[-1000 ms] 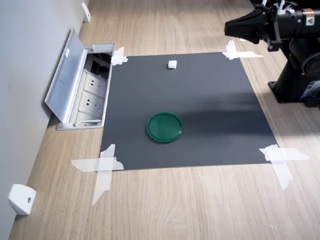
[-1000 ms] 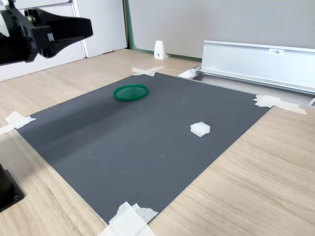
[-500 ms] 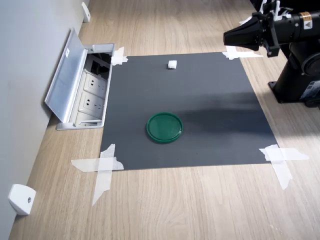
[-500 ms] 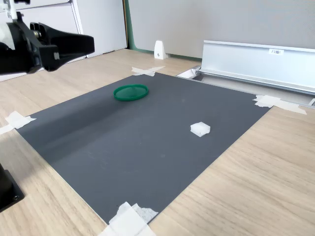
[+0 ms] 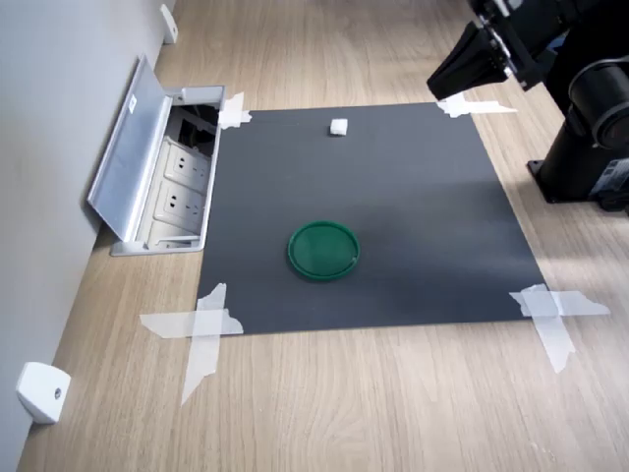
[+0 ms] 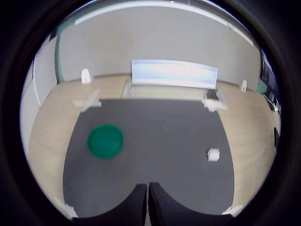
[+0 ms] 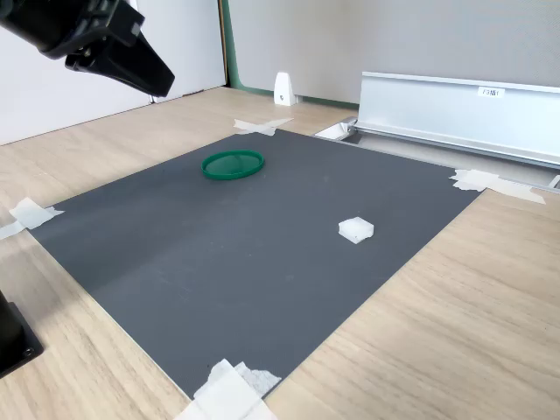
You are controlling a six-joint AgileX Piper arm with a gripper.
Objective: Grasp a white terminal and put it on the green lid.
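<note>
The white terminal (image 5: 338,127) (image 7: 355,230) (image 6: 213,154) lies on the black mat near its far edge in the first exterior view. The green lid (image 5: 323,250) (image 7: 232,164) (image 6: 105,141) rests flat on the mat with nothing on it, well apart from the terminal. My gripper (image 5: 438,83) (image 7: 164,87) (image 6: 148,200) hangs high in the air over the mat's edge, tilted down toward the mat. Its two fingers are pressed together and hold nothing. It is far from both the terminal and the lid.
A floor socket box with an open metal flap (image 5: 147,167) (image 7: 455,114) borders the mat. White tape strips (image 5: 206,329) hold the mat's corners. White wedge pieces (image 5: 41,391) (image 7: 283,89) stand by the wall. The arm's black base (image 5: 590,167) stands at the first exterior view's right.
The gripper has pitched from level to pointing down at the mat. The terminal and the lid have not moved.
</note>
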